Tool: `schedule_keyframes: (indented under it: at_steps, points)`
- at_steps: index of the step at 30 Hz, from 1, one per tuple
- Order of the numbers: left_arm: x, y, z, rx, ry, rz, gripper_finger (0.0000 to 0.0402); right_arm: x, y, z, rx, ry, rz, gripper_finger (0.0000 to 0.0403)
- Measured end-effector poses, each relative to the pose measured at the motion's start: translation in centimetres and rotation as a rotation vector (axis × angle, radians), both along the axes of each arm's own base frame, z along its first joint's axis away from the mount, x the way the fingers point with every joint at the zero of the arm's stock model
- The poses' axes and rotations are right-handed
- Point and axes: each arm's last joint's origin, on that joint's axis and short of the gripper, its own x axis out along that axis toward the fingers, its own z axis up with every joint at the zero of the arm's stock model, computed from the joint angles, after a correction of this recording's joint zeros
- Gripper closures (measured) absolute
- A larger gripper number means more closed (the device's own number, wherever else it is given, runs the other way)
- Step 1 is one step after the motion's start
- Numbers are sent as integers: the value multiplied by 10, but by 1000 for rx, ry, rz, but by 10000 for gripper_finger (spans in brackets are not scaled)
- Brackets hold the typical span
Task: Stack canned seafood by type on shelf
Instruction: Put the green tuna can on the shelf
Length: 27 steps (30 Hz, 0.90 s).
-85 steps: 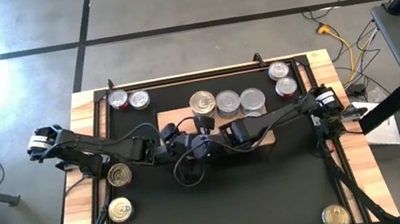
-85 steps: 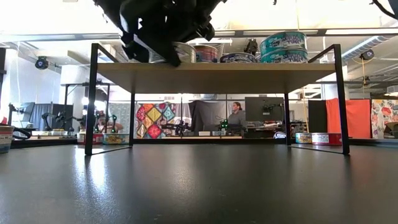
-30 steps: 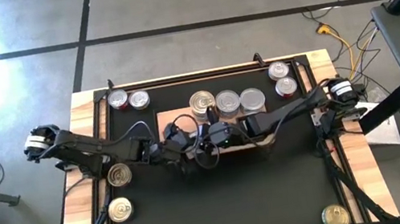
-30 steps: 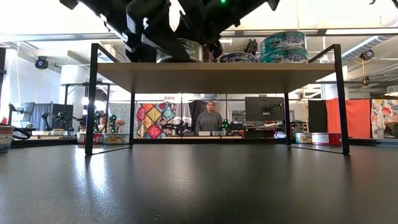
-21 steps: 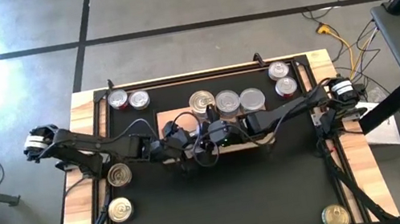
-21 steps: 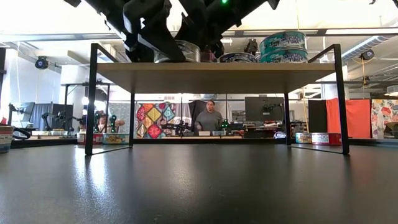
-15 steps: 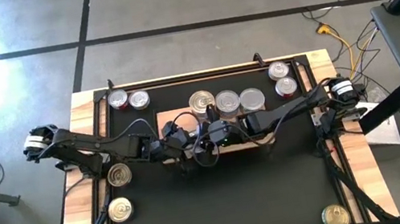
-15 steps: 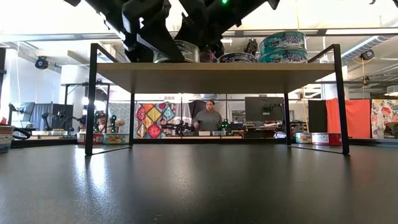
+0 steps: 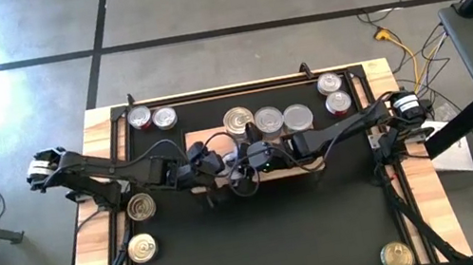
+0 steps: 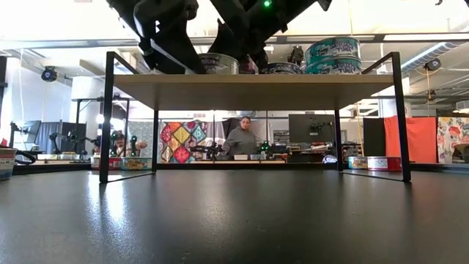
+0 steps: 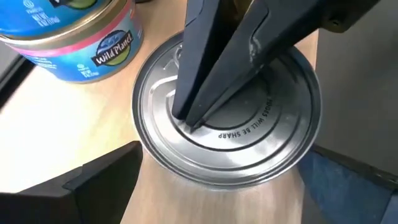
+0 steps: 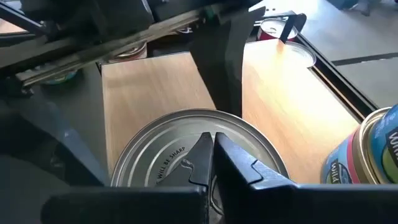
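Observation:
A silver tin of canned seafood (image 11: 227, 124) sits flat on the pale wooden shelf (image 11: 62, 137), also seen from the side in the low view (image 10: 220, 64). My left gripper (image 11: 222, 155) is open, with one finger on either side of this tin; whether the fingers touch its wall I cannot tell. My right gripper (image 12: 212, 146) is shut, its tips down on the tin's lid. A blue-labelled tin (image 11: 74, 37) stands beside it on the shelf. My right gripper rests its shut fingertips (image 11: 189, 121) on the silver tin's lid (image 12: 180, 158), near the middle. The fingers slant down onto it from the table's right side. The tin stands upright with its bottom on the shelf.
Three more tins (image 9: 270, 119) line the shelf's far edge, and some are stacked (image 10: 333, 55). Loose tins lie on the black mat at the far left (image 9: 140, 118), far right (image 9: 330, 84), left edge (image 9: 140, 206) and near right (image 9: 397, 255).
My left gripper has tipped at the wrist while staying over the shelf's near left part, still open around the silver tin. My right gripper has kept its shut tips on the lid.

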Motion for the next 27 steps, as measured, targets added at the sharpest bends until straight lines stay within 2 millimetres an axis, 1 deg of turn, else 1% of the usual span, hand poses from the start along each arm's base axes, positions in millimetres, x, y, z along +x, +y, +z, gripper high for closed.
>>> schedule_keyframes:
  at_steps: [4,7,9,13,17,20,23,27]
  points:
    - [-1,1,-1,36,31,-31,2,0,0,0,2,-1,0,390]
    - [-3,1,1,24,24,-17,2,0,0,0,0,1,5,390]
    - [-4,0,6,17,12,-14,2,0,0,0,-1,1,6,390]
    - [-10,0,17,27,44,-18,2,0,0,0,0,5,8,390]
    - [-17,-1,40,22,67,-12,2,0,0,0,1,5,10,390]
    - [-21,-5,57,21,85,-26,2,0,0,0,0,5,11,390]
    - [-22,-14,78,10,46,-53,2,0,0,1,1,0,11,390]
    - [-23,-27,104,7,-43,-79,5,-1,1,11,5,-13,18,390]
